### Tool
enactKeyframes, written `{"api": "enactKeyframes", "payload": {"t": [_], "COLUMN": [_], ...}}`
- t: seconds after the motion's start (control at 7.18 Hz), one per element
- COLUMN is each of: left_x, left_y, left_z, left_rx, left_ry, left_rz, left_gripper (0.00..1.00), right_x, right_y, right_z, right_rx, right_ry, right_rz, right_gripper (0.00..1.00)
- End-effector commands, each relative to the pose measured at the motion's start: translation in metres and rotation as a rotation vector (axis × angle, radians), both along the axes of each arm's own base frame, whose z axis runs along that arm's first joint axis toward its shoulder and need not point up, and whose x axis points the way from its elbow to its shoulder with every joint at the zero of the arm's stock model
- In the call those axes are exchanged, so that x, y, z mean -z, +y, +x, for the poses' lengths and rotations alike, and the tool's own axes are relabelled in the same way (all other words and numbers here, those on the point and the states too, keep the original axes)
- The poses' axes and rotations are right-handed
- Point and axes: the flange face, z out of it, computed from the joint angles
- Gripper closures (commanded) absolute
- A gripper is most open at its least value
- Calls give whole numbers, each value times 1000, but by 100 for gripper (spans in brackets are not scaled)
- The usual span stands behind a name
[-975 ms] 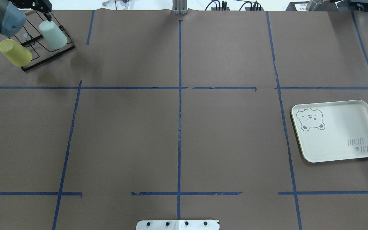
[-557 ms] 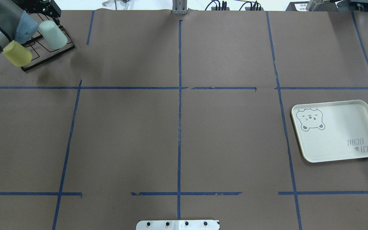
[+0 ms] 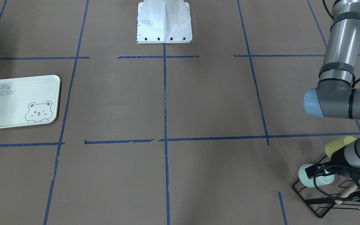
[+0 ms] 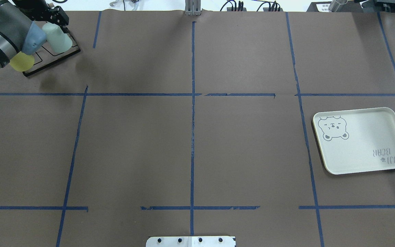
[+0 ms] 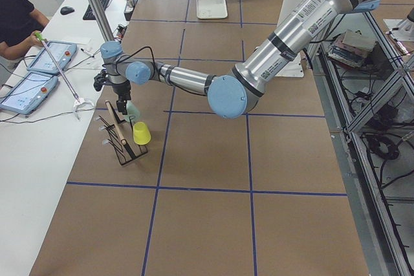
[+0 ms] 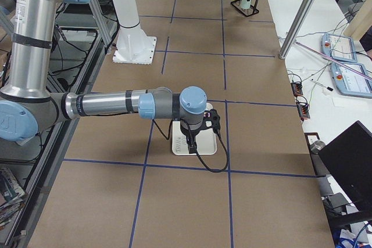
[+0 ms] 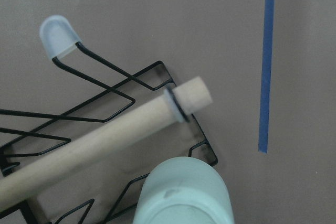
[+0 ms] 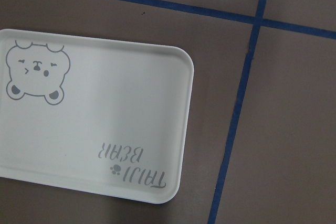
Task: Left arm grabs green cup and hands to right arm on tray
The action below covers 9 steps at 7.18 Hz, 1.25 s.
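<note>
The green cup [image 4: 58,39] sits tilted on a black wire rack [image 4: 65,54] at the far left of the table, beside a yellow cup [image 4: 22,62]. My left gripper [image 4: 57,21] is right at the green cup's far end. In the front view its black fingers [image 3: 312,170] appear open and lie against the cup [image 3: 305,178]. The left wrist view shows the cup [image 7: 181,195] close below, with no fingers in frame. The tray [image 4: 362,140] lies at the right with nothing on it. My right gripper [image 6: 192,139] hovers over the tray [image 8: 105,124]; I cannot tell whether it is open or shut.
A wooden rod [image 7: 94,135] runs through the rack [image 7: 110,95]. The rack has a wire peg with a translucent cap [image 7: 58,36]. Blue tape lines grid the brown table. The robot's white base plate [image 3: 164,23] stands at the near middle. An operator sits at a side desk [image 5: 16,21].
My left arm has swung to the right. Its gripper has moved from left of the green cup's top to its far end. The arm now covers more of the yellow cup.
</note>
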Motion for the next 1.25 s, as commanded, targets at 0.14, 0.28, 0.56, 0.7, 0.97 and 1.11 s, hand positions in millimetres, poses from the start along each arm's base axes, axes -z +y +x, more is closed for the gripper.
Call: {"api": "enactKeyframes", "payload": {"t": [0.14,0.28,0.56,0.7,0.97,1.11], "left_x": [-8,-15,-15,-12,5,21], "left_y": [1,0,0,-1,-1,-2], "left_z": [4,4,4,4,-4,-42], "left_rx": [-6,-5,-3,1,11,39], "left_ry": [0,2,2,5,19,61], "left_rz": [0,2,1,2,20,30], "left_gripper": [5,7,28,65,93,93], "right_x": [0,0,0,1,1,2], "right_y": [0,0,0,0,0,0], "right_z": [0,0,0,0,0,0], "right_rx": [0,0,0,0,0,0], "right_ry": [0,0,0,0,0,-2], "right_rz": [0,0,0,2,2,3], "right_gripper": [0,0,0,0,0,0]}}
